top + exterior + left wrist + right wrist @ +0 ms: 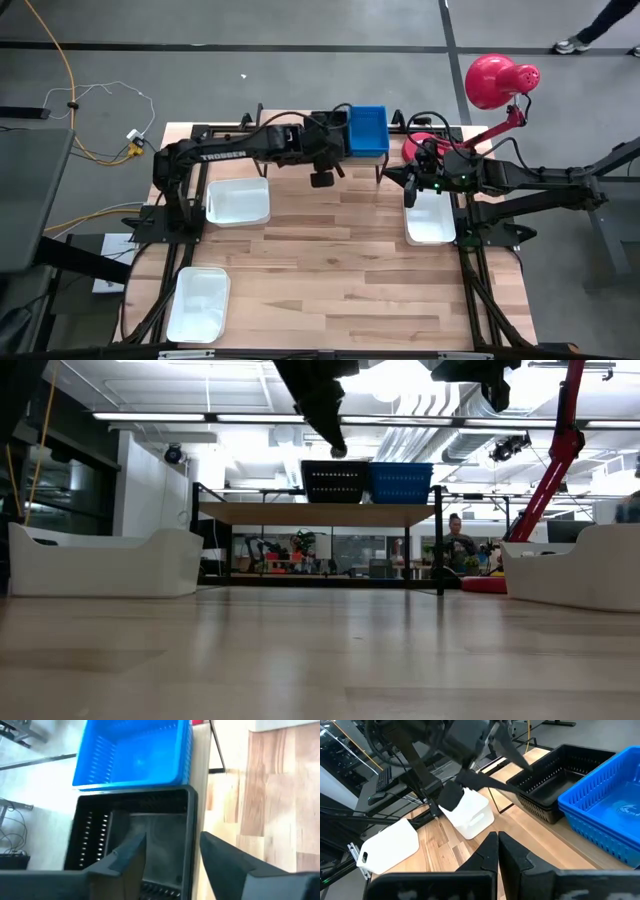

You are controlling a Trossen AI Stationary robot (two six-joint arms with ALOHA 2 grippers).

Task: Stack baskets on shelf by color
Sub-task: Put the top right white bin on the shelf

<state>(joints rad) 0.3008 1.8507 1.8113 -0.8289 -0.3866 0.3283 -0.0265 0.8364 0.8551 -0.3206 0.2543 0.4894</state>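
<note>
Some of the small baskets are already up on the shelf point(320, 513): we see a black basket point(134, 845) and a blue basket point(134, 754) side by side, touching along one edge, the blue one nested with at least one more, the black one apparently a single layer so far, though we can't rule out nested ones. Three white baskets are not yet shelved, all on the table point(340, 290): one point(238, 201) near the left arm's base, one point(198, 304) at the near-left corner, one point(432, 218) under the right arm. So we judge the task partly done, white ones left.

The left gripper point(172, 852) hangs just above the black basket, fingers parted wide and holding nothing; the black basket's near rim lies right between and below its fingertips, the blue basket just beyond them. The right gripper point(497, 845) has its fingers pressed together, empty, with the shelf baskets well ahead of its tips and a white basket point(470, 814) near them.

Look: the black basket is slotted, the blue one has finely ribbed walls, and the white ones are bigger, smooth and round-cornered. The shelf has a light wood top on thin black legs.
</note>
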